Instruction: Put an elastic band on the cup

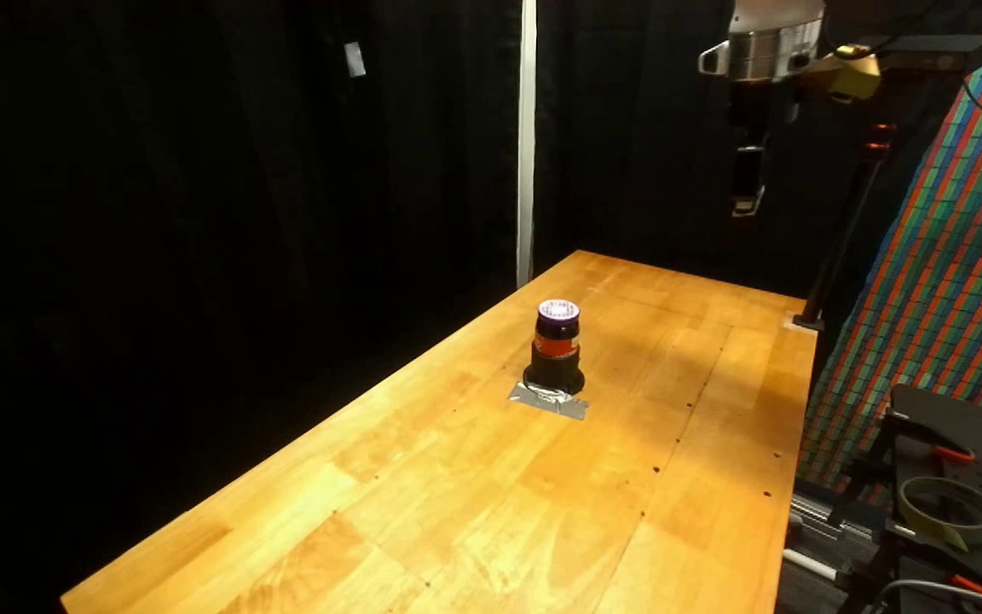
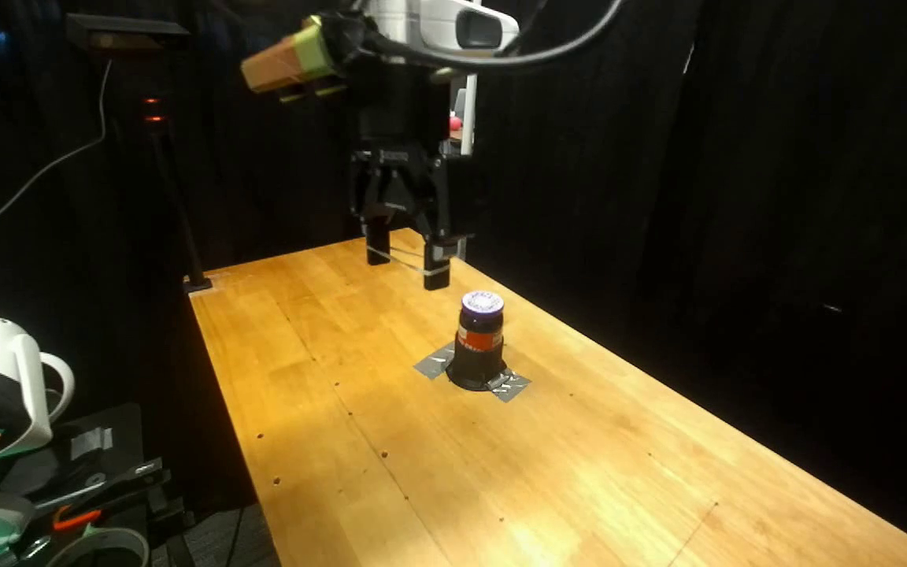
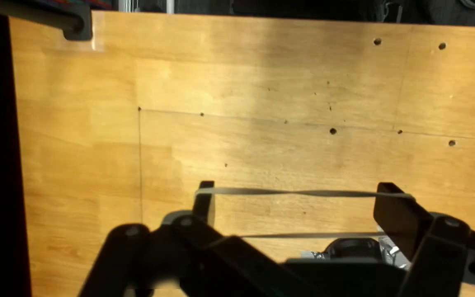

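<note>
The cup (image 1: 557, 348) stands upright on the wooden table, dark with an orange-red stripe and a white, purple-edged top. It shows whole in both exterior views (image 2: 479, 340). In the wrist view only its dark edge (image 3: 353, 247) shows at the bottom, mostly hidden by my gripper body. My gripper (image 2: 408, 258) is open above the table, higher than the cup and off to its side, apart from it. It also shows in the wrist view (image 3: 298, 194). A pale elastic band (image 3: 295, 192) is stretched around the outside of both fingers in two strands, one twisted. Nothing is between the fingers.
Grey tape (image 1: 549, 401) fixes the cup's base to the table (image 1: 491, 503). A dark stand (image 2: 174, 189) rises at the table's corner. A side table holds a tape roll (image 1: 950, 509) and clamps. Black curtains hang around.
</note>
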`<state>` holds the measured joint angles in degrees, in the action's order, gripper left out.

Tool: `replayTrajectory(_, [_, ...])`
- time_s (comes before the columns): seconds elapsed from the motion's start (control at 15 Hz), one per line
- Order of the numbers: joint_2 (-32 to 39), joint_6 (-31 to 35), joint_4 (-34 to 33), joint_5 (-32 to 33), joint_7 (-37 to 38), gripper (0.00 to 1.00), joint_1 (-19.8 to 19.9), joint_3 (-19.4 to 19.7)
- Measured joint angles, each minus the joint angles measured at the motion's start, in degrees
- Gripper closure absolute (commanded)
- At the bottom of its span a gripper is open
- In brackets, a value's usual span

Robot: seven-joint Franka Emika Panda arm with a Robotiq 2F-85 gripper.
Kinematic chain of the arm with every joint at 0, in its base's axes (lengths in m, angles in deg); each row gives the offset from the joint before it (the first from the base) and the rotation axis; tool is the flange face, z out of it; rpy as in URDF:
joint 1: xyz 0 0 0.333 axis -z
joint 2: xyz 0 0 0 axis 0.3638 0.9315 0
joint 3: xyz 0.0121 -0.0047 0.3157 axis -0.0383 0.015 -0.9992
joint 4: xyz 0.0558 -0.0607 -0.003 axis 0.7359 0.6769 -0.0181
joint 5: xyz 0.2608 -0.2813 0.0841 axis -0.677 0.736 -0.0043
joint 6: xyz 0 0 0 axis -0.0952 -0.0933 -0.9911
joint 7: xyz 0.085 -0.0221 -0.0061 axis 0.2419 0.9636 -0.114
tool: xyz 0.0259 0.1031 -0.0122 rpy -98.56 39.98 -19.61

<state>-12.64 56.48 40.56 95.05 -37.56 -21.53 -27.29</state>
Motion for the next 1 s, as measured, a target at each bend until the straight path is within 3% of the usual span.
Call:
replayTrajectory(0.53, [25.33, 2.92, -21.32, -5.79, 1.80, 0.00, -4.81, -3.50])
replayTrajectory(1.0, [35.85, 14.69, -29.40, -5.79, 3.36, 0.00, -5.60, -3.42])
